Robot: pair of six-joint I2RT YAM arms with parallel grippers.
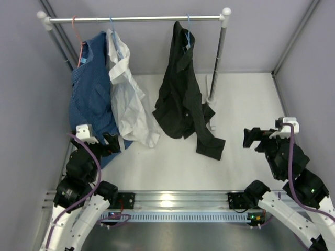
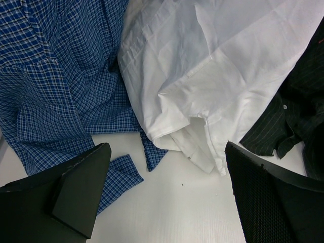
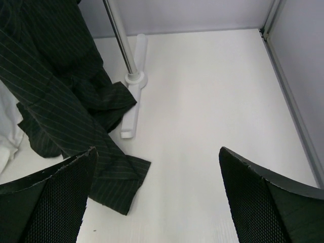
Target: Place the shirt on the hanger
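Blue checked garment (image 1: pixel 89 99) and white shirt (image 1: pixel 128 107) hang on rail (image 1: pixel 146 19).

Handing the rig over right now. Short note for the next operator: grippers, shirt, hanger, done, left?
Left gripper: jaws open, empty, by the blue garment's hem.
Right gripper: jaws open, empty, over bare table.
Shirt hangs on the hanger on the rail, sleeve trailing on the table.
Done: shirt hung, apparently.
Left: confirm both shoulders sit; unclear from here.

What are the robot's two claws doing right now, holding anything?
Left gripper: open, holding nothing.
Right gripper: open, holding nothing.
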